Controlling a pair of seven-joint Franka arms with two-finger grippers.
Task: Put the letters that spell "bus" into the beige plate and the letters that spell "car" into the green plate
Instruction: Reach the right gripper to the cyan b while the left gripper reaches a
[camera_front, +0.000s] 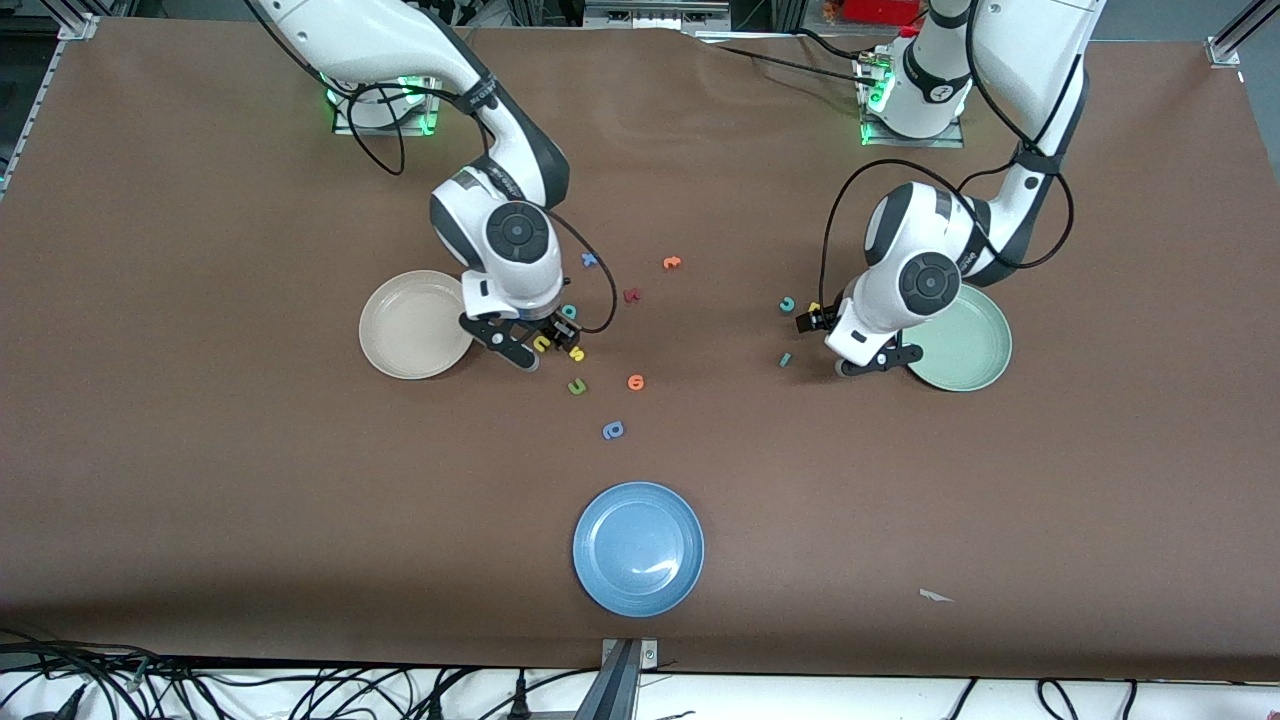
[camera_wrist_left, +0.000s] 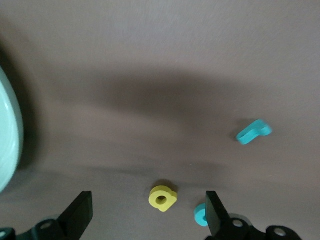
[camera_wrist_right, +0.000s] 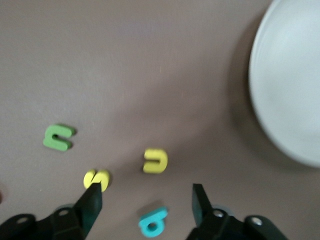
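Observation:
The beige plate (camera_front: 415, 325) (camera_wrist_right: 290, 90) lies toward the right arm's end of the table. Beside it are the teal "b" (camera_front: 568, 312) (camera_wrist_right: 152, 221), the yellow "u" (camera_front: 542, 343) (camera_wrist_right: 155, 161) and the yellow "s" (camera_front: 576, 353) (camera_wrist_right: 97, 179). My right gripper (camera_front: 552, 330) (camera_wrist_right: 145, 205) is open, low over the table, with the "b" between its fingers untouched. The green plate (camera_front: 965, 345) (camera_wrist_left: 7, 140) lies toward the left arm's end. My left gripper (camera_front: 825, 345) (camera_wrist_left: 147, 215) is open over the yellow "a" (camera_front: 814, 307) (camera_wrist_left: 163, 198). The teal "c" (camera_front: 787, 304) (camera_wrist_left: 201, 215) sits half hidden by one finger. The teal "r" (camera_front: 785, 359) (camera_wrist_left: 254, 131) lies apart.
A green "u" (camera_front: 577, 386) (camera_wrist_right: 58, 137), an orange letter (camera_front: 636, 382) and a blue rounded letter (camera_front: 613, 430) lie nearer the camera than the "s". Blue (camera_front: 590, 259), orange (camera_front: 672, 262) and red (camera_front: 632, 295) letters lie mid-table. A blue plate (camera_front: 638, 548) sits near the front edge.

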